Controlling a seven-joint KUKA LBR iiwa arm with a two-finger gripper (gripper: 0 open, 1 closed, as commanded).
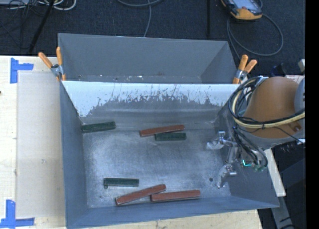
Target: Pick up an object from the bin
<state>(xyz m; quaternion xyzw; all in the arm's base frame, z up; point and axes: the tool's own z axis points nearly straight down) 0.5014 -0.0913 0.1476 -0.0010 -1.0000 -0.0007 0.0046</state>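
Observation:
My gripper (220, 161) stands at the bin's right side, low against the right wall, open, with nothing between its fingers. One fingertip (215, 145) points left at mid-height, the other (223, 177) sits lower down. Nearest on the floor are a brown flat bar (175, 195) at the front, left of the lower fingertip, and a dark green bar (170, 136) lying just under another brown bar (161, 131) in the middle, left of the upper fingertip. The gripper touches none of them.
A third brown bar (140, 194) lies tilted at the front, its right end meeting the front brown bar. A dark green bar (121, 182) lies above it, and another (98, 127) rests by the back left slope. Bare floor spreads between the middle and front bars.

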